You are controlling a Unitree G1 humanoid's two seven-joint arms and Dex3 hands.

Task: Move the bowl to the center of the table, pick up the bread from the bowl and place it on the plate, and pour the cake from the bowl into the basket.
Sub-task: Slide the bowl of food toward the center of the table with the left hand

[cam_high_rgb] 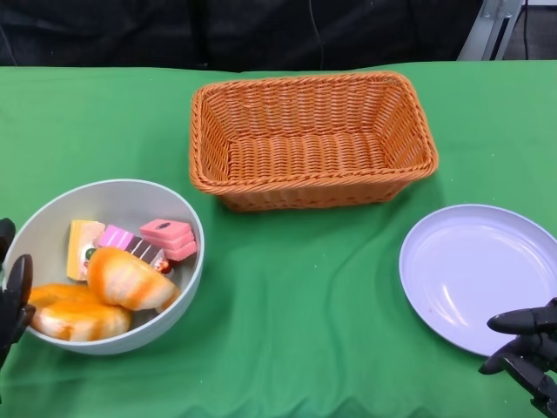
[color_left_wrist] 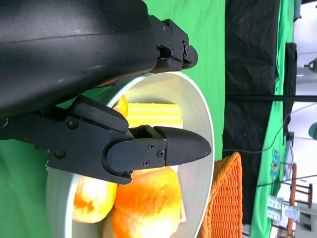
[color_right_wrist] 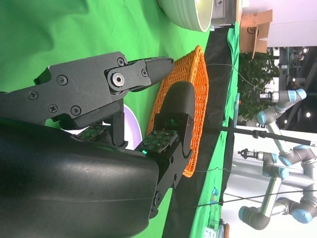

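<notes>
A pale grey bowl (cam_high_rgb: 122, 185) sits at the table's left. It holds two orange bread pieces (cam_high_rgb: 129, 279) and cake pieces, one yellow (cam_high_rgb: 83, 244) and two pink (cam_high_rgb: 170, 237). My left hand (cam_high_rgb: 13, 300) is at the bowl's left rim with its fingers apart. In the left wrist view one finger (color_left_wrist: 163, 148) reaches over the bowl (color_left_wrist: 204, 124) above the bread (color_left_wrist: 143, 203), and the others lie outside the rim. My right hand (cam_high_rgb: 531, 348) hovers open at the near edge of the lilac plate (cam_high_rgb: 479, 270), holding nothing.
A brown wicker basket (cam_high_rgb: 305, 196) stands at the table's far centre with nothing in it. Green cloth (cam_high_rgb: 296, 305) covers the table between the bowl and the plate. The right wrist view shows the basket (color_right_wrist: 193, 79) and the bowl (color_right_wrist: 190, 12) beyond my right hand (color_right_wrist: 124, 99).
</notes>
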